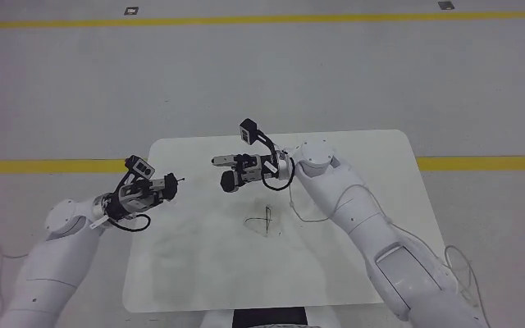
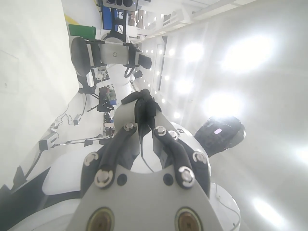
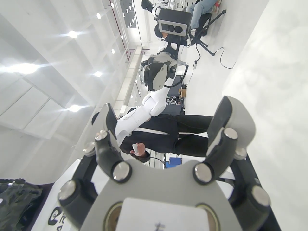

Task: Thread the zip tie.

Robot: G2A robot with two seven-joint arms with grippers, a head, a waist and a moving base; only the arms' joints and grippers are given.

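My left gripper (image 1: 170,185) hovers over the table's left edge, shut on a thin black zip tie (image 2: 144,111). The tie's tip (image 1: 180,179) pokes out toward the right gripper, and a fine strand of it trails back between the fingers (image 2: 131,131). My right gripper (image 1: 222,170) hangs open above the table's middle, facing the left one a short way off. In the right wrist view its fingers (image 3: 222,114) are spread wide with nothing between them. A thin black cross-shaped mark is drawn on the table, below the right gripper.
The white table (image 1: 369,172) has rounded corners, and its right half and front are bare. Grey floor with yellow lines (image 1: 459,163) surrounds it. A thin white cable (image 1: 300,215) hangs off the right arm over the table.
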